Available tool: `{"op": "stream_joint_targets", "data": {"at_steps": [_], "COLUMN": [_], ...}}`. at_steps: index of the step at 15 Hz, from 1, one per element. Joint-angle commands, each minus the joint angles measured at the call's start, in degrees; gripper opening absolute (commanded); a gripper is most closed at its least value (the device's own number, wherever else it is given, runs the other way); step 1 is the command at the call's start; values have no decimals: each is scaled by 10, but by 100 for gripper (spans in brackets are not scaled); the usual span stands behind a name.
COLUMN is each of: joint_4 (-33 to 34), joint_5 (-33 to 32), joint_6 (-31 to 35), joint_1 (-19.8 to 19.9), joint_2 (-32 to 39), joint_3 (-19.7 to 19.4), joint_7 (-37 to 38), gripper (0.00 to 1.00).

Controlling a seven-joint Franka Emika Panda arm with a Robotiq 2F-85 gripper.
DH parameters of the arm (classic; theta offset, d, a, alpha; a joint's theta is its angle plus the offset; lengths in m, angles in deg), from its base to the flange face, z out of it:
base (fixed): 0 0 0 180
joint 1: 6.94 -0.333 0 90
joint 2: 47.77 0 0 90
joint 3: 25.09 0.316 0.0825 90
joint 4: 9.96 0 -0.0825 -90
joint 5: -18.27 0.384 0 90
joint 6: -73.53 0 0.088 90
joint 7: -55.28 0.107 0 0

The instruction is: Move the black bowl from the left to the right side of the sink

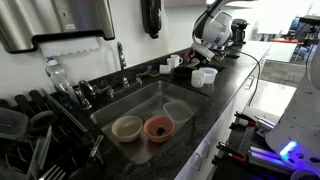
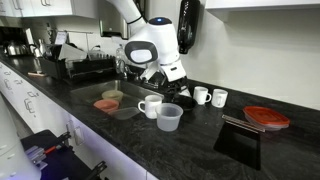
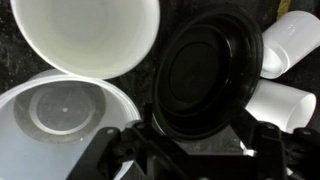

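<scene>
The black bowl (image 3: 205,75) sits on the dark counter to the right of the sink, seen from straight above in the wrist view with its rings showing. My gripper (image 3: 200,145) hangs just above it, with the two fingers spread wide and the bowl's near rim between them; it looks open. In both exterior views the gripper (image 2: 165,76) (image 1: 205,50) is low over the counter among the cups. The bowl (image 2: 172,93) shows there only as a dark shape under the gripper.
A white mug (image 3: 85,35), a clear plastic tub (image 3: 60,125) and two white mugs (image 3: 285,45) crowd round the bowl. The sink (image 1: 105,117) holds a beige bowl (image 1: 127,127) and a red bowl (image 1: 158,128). A red lid (image 2: 266,117) lies further along the counter.
</scene>
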Motion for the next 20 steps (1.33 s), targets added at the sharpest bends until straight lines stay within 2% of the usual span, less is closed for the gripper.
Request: {"op": "stream_joint_targets", "data": {"at_steps": [1,4,6,9,10,13,20], "joint_4": [-18,-29,-46,-64,-43,-63,-66], "joint_5": [-24,-72,-115,-139,-124,-130,-131], "joint_6": [5,-6,-39,-99,-66,-93,-93], "joint_1": [3,-5,-6,-17,-16,-20,-19], "joint_2": [-50,-100,-148,-221,-180,-224,-220], "joint_3": [7,8,19,42,39,46,44], "joint_7": [-1,4,9,-1,6,5,2], "gripper": [100,100,100,100,100,100,100]}}
